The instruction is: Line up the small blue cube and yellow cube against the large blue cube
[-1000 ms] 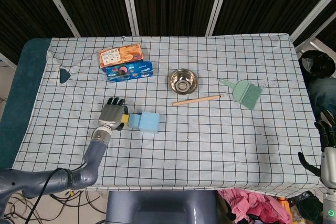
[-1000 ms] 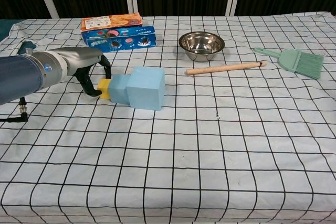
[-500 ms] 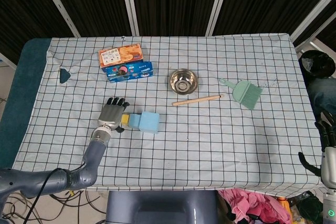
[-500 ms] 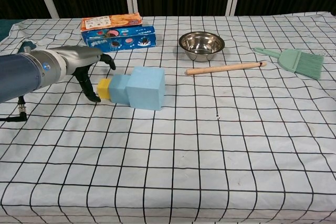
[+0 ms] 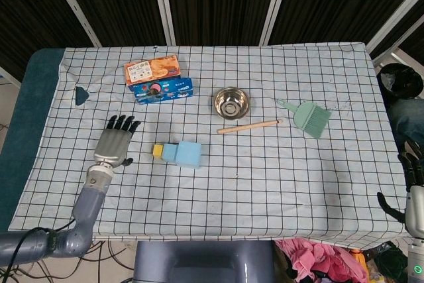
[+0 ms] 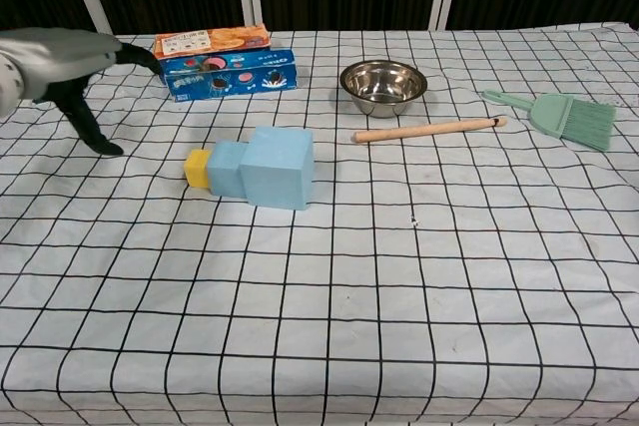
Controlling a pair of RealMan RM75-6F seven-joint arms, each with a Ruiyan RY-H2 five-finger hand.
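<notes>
The large blue cube (image 5: pixel 191 154) (image 6: pixel 279 166) stands on the checked cloth left of centre. The small blue cube (image 5: pixel 170 153) (image 6: pixel 227 168) touches its left face, and the yellow cube (image 5: pixel 158 151) (image 6: pixel 198 168) touches the small blue cube's left side, all three in a row. My left hand (image 5: pixel 114 143) (image 6: pixel 62 59) hovers to the left of the row, apart from the cubes, fingers spread and holding nothing. My right hand (image 5: pixel 412 180) hangs off the table's right edge with its fingers apart, empty.
Two snack boxes (image 5: pixel 156 78) (image 6: pixel 222 60) lie stacked at the back left. A steel bowl (image 5: pixel 230 101) (image 6: pixel 383 86), a wooden stick (image 5: pixel 248 126) (image 6: pixel 428 130) and a green brush (image 5: pixel 308 117) (image 6: pixel 559 115) sit right of centre.
My left hand has let go of the yellow cube and drawn back to the left and up, away from the row. The cubes have stayed in place.
</notes>
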